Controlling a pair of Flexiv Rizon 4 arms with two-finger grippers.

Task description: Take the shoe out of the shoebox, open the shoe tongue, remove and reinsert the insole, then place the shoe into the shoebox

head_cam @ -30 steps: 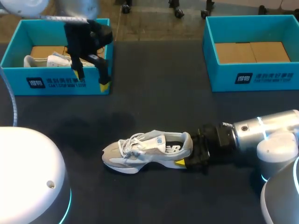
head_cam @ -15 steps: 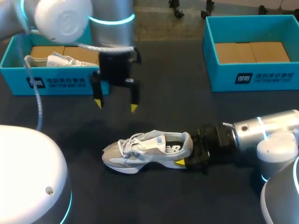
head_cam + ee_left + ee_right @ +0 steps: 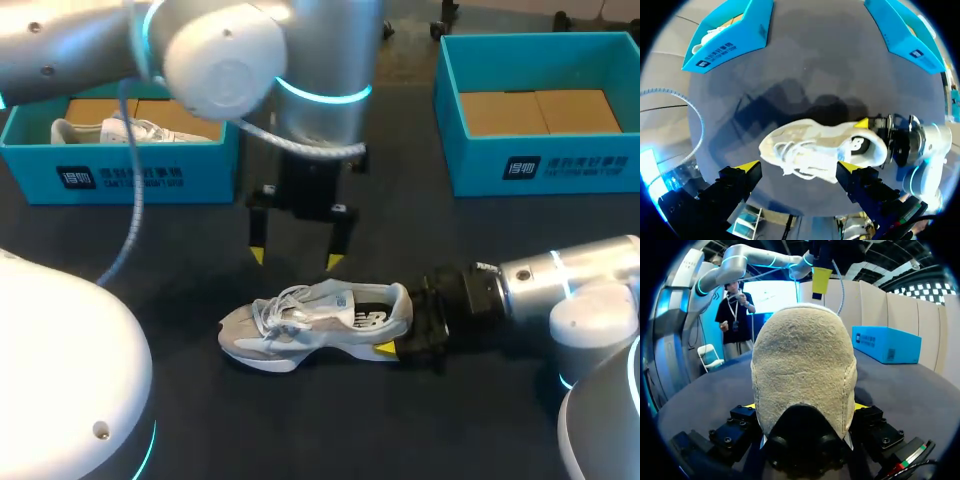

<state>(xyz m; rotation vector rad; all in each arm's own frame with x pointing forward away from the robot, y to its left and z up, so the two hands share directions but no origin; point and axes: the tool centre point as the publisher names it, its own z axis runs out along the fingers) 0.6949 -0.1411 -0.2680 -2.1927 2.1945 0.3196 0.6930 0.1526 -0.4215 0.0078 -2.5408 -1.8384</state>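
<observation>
The shoe (image 3: 315, 325) is clamped at its heel by the right gripper (image 3: 403, 322); the left gripper (image 3: 296, 258) is positioned above the shoe, jaws spread wide

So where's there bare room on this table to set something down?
Bare table lies between the left box and right box, and along the near edge in front of the shoe. It is crowded around the shoe: the left gripper hangs open just above it and the right gripper clamps its heel.
</observation>
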